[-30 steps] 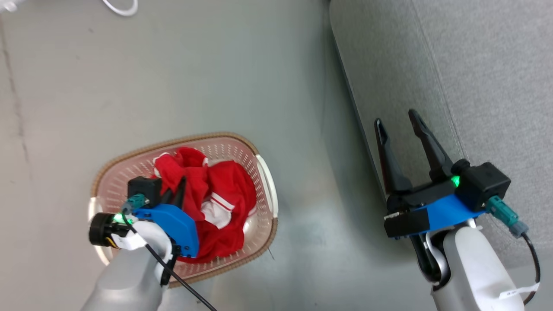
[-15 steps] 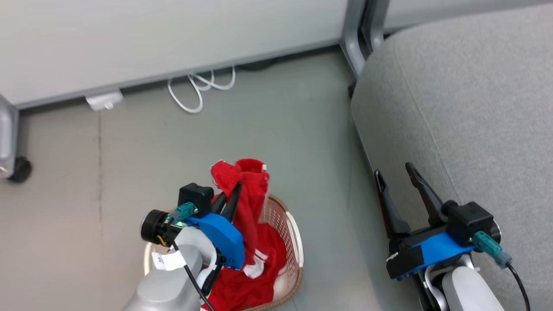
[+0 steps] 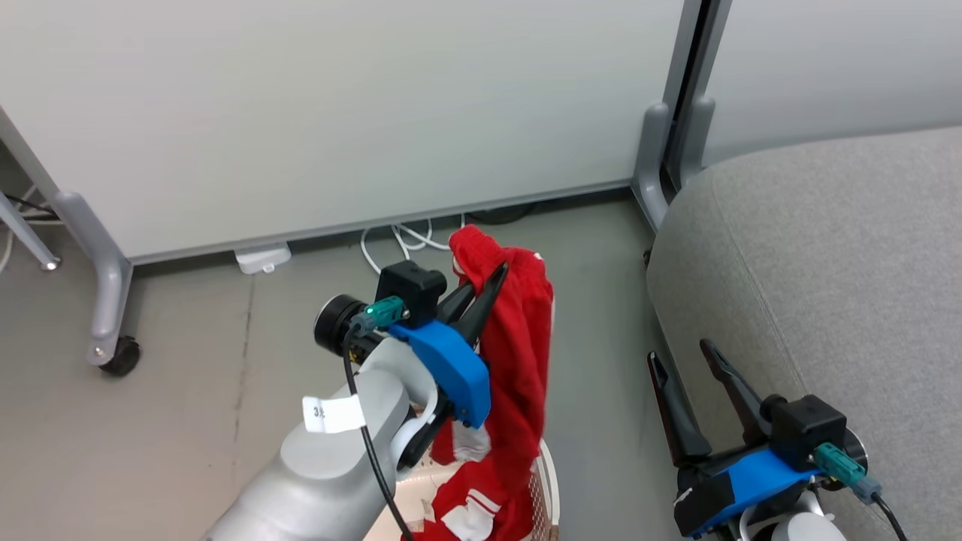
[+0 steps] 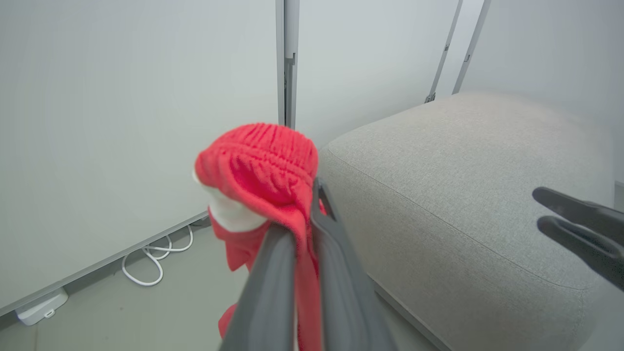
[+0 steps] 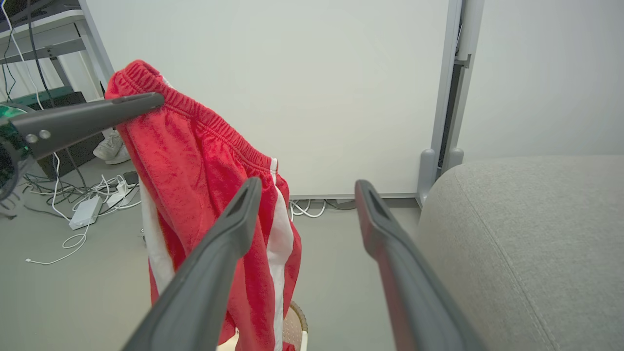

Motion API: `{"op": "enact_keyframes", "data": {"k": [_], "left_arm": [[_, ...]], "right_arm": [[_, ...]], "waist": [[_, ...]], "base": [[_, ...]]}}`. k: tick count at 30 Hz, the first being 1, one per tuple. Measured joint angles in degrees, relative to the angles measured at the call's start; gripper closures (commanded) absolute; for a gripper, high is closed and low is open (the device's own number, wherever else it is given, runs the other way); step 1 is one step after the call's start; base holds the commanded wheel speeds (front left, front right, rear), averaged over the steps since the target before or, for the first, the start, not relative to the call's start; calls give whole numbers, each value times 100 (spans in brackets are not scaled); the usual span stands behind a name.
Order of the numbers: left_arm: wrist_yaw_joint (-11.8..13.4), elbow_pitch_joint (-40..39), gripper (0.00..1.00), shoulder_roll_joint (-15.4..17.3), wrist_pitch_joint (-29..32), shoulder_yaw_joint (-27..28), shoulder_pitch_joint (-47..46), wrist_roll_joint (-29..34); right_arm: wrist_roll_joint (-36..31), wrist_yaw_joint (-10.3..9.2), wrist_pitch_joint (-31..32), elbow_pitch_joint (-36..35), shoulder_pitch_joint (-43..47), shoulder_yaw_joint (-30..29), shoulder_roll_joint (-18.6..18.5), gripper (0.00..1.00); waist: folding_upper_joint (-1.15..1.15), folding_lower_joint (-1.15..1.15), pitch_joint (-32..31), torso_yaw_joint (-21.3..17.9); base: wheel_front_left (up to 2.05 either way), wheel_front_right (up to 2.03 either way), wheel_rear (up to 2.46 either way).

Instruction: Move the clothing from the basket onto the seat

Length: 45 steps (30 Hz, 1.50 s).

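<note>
The left gripper (image 3: 487, 279) had its two dark fingers squeezed tight together on the top of the clothing (image 3: 518, 353), right at the stretchy red waistband; in the left wrist view the band bunched up in a lump above the pinched fingers (image 4: 336, 253); the rest of the red cloth, with its white stripes, hung straight down from the grip, above the floor (image 3: 188, 421); its lower end reached down into the basket (image 3: 547, 481), where more red and white cloth lay in a heap; it was hard to tell if that heap was the same piece or another one, since the left arm (image 3: 331, 466) covered part of it; the basket was cut off by the bottom edge of the head view, so just a bit of its holey white wall and brown rim showed; the right gripper (image 3: 680, 352) had its fingers spread wide apart with nothing between them; it hovered low, just beside the front side of the seat (image 3: 827, 263), well apart from the clothing; the seat was a big grey cushion to the right of the basket; behind it all stood a pale wall panel (image 3: 338, 113) on grey legs, with white cords (image 3: 398, 237) lying on the floor at its foot.
</note>
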Motion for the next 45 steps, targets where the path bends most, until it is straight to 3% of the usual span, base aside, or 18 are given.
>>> {"op": "enact_keyframes", "data": {"k": [16, 33, 45], "left_arm": [[0, -192, 100, -119, 136, -530, -869, -714], [0, 163, 100, -147, -97, -790, -964, -840], [0, 208, 100, -156, -119, -1057, -1076, -1054]], "right_arm": [[33, 0, 126, -135, 131, 154, 0, 0], [8, 0, 188, -94, 121, 282, -1, 0], [4, 0, 292, 943, -920, 1114, 0, 0]], "waist": [[0, 1, -259, 108], [0, 2, -211, 41], [0, 2, -27, 95]], "base": [[0, 0, 0], [0, 0, 0], [0, 0, 0]]}}
